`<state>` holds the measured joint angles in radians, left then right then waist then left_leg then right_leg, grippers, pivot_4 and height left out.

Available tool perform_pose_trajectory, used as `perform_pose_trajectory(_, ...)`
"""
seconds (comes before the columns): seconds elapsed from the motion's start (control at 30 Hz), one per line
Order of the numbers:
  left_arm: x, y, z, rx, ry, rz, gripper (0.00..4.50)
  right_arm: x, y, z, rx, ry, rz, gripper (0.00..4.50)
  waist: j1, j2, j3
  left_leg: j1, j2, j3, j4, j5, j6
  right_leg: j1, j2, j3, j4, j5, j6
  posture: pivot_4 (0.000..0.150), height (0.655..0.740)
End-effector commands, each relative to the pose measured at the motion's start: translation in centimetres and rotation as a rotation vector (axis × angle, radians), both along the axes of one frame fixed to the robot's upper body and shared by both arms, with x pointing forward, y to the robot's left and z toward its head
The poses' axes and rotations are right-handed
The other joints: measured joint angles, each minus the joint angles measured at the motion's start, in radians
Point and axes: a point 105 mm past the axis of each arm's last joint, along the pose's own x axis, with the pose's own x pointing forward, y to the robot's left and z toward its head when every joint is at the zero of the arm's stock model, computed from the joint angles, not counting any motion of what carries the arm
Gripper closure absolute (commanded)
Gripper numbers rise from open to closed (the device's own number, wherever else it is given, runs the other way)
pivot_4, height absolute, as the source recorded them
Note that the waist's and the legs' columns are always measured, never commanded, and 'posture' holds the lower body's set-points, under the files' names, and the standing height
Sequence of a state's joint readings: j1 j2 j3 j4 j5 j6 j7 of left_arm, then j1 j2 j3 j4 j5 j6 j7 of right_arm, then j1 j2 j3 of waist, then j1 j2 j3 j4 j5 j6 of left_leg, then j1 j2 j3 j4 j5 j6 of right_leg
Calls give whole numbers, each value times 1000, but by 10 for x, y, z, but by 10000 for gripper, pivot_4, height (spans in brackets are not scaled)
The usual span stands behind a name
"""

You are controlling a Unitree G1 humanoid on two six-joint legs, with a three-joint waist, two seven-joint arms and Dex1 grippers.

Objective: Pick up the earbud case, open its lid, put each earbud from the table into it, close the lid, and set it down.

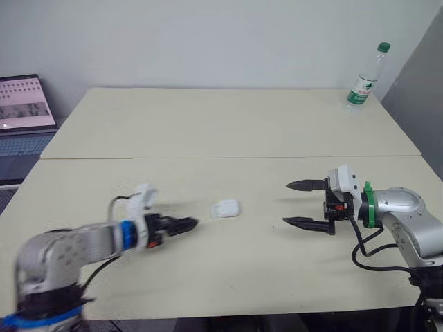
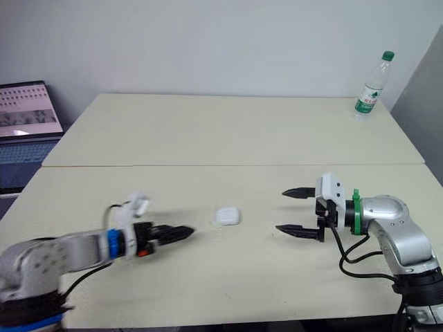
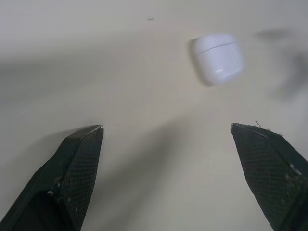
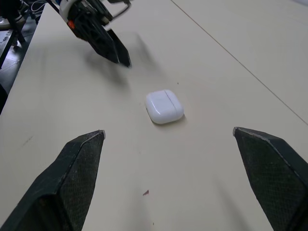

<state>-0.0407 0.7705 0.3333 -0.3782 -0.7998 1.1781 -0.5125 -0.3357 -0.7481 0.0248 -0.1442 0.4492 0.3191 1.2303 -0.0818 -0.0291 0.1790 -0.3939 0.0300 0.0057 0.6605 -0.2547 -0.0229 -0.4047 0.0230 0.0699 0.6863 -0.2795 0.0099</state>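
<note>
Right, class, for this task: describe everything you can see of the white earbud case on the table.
The earbud case is a small white box with rounded corners, and it looks like glossy plastic. A thin seam marks its lid, which is shut. It lies flat on the cream table between the left gripper and the right gripper, nearer the left one. Both grippers are open and neither touches it.

Left arm (image 1: 76,243) reaches in bent at the elbow, left gripper (image 1: 185,224) pointing inward, jaws spread wide. Right arm (image 1: 408,214) mirrors it, right gripper (image 1: 286,203) facing the other one, jaws wide apart too.
</note>
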Motion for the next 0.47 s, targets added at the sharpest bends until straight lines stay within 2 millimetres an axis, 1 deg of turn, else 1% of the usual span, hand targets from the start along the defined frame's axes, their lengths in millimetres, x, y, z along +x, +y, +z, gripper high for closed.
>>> perform_pose_trajectory(0.03, 14, 14, 61, 218, -418, -144, 352, 7, -6, 20, -13, -42, 23, 0, 12, 1, 1, -1, 0, 0, 0, 1, -2, 0, -1, -1, 0, 0, -1, 1500, 7400)
perform_pose_trajectory(0.07, 14, 18, 74, 289, -502, -185, 352, 10, -8, 26, -3, -34, 17, 0, 23, 1, 1, -1, 0, 0, 0, 2, -3, 0, -1, -2, 0, -1, -1, 1500, 7400)
perform_pose_trajectory(0.13, 14, 22, 87, 378, -598, -249, 352, 13, -10, 33, 6, -27, 15, 0, 38, 1, 1, -3, -1, 1, 1, 2, -3, 0, -3, -2, -4, 0, 0, 1500, 7400)
perform_pose_trajectory(0.17, 15, 24, 97, 377, -633, -233, 352, 16, -11, 39, 8, -23, 7, 0, 45, 1, 1, -4, -1, 1, 1, 2, -3, 0, -4, -2, -5, 0, 0, 1500, 7400)
perform_pose_trajectory(0.23, 17, 27, 109, 374, -668, -207, 352, 18, -14, 47, 4, -18, -1, 0, 55, 0, 1, -5, -2, 4, 1, 1, -2, -1, -7, -3, -6, 0, 0, 1500, 7400)
perform_pose_trajectory(0.33, 17, 26, 109, 350, -669, -196, 352, 26, -20, 57, 28, -7, -50, 0, 55, 0, 1, -7, -3, 4, 2, -1, 1, -1, -8, -3, -7, 1, 2, 1500, 7400)
perform_pose_trajectory(0.47, 17, 22, 106, 299, -657, -209, 352, 28, -23, 56, 25, -1, -71, 0, 54, 0, 1, -7, -2, 3, 1, -2, 2, -2, -8, -5, -7, 1, 2, 1500, 7400)
